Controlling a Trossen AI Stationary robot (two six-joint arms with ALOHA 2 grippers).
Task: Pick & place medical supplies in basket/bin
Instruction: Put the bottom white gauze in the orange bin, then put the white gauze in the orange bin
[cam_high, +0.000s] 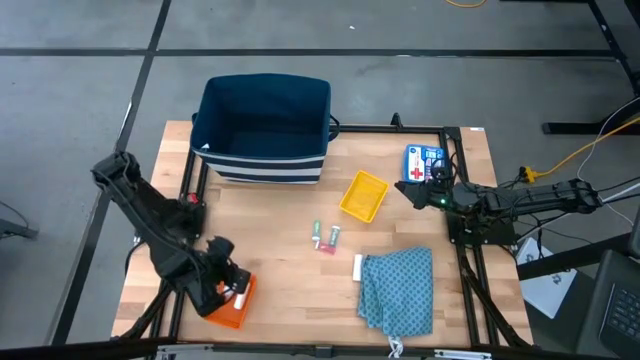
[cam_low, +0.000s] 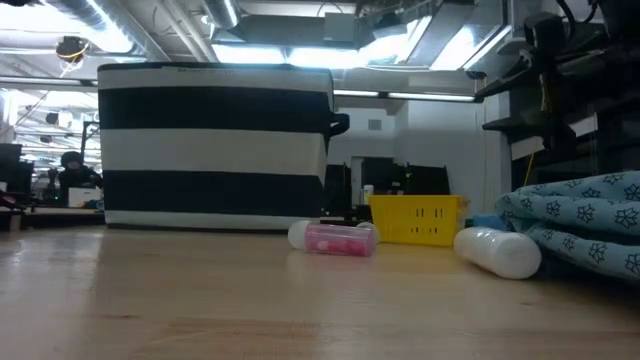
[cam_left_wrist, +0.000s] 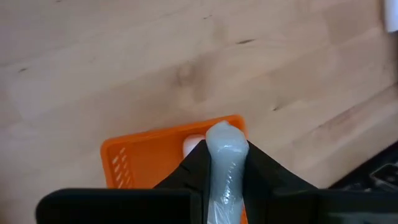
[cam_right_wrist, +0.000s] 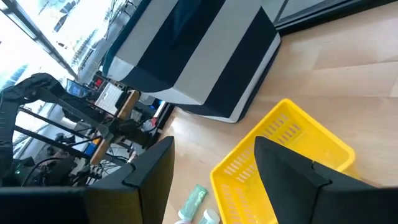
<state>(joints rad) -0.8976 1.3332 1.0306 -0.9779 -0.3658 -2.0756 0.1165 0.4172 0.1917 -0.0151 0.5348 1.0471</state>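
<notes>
My left gripper (cam_high: 233, 291) is at the table's near left corner, over a small orange basket (cam_left_wrist: 149, 158), shut on a white roll (cam_left_wrist: 227, 163). Another white piece (cam_left_wrist: 191, 144) lies in that basket. My right gripper (cam_high: 412, 190) is open near the right edge, level with a yellow basket (cam_high: 363, 196) and touching nothing. Mid-table lie small green and pink tubes (cam_high: 325, 237), a white roll (cam_high: 358, 266) and the teal patterned cloth (cam_high: 400, 288), crumpled flat on the wood. The low view shows the pink tube (cam_low: 340, 240) and the roll (cam_low: 497, 251) lying on their sides. My left gripper pinches the white roll between its two fingers (cam_left_wrist: 264, 174). The fingers lie along the roll, whose rounded end (cam_left_wrist: 222, 132) sticks out past their tips. They point down at the orange basket, and the roll is above the basket's floor.
A large navy bin with white stripes (cam_high: 265, 128) stands at the far edge, left of centre. A blue first-aid box (cam_high: 425, 162) lies by the far right corner. Black frame rails (cam_high: 460, 150) run along the table's sides. Bare wood shows between the orange basket and the tubes.
</notes>
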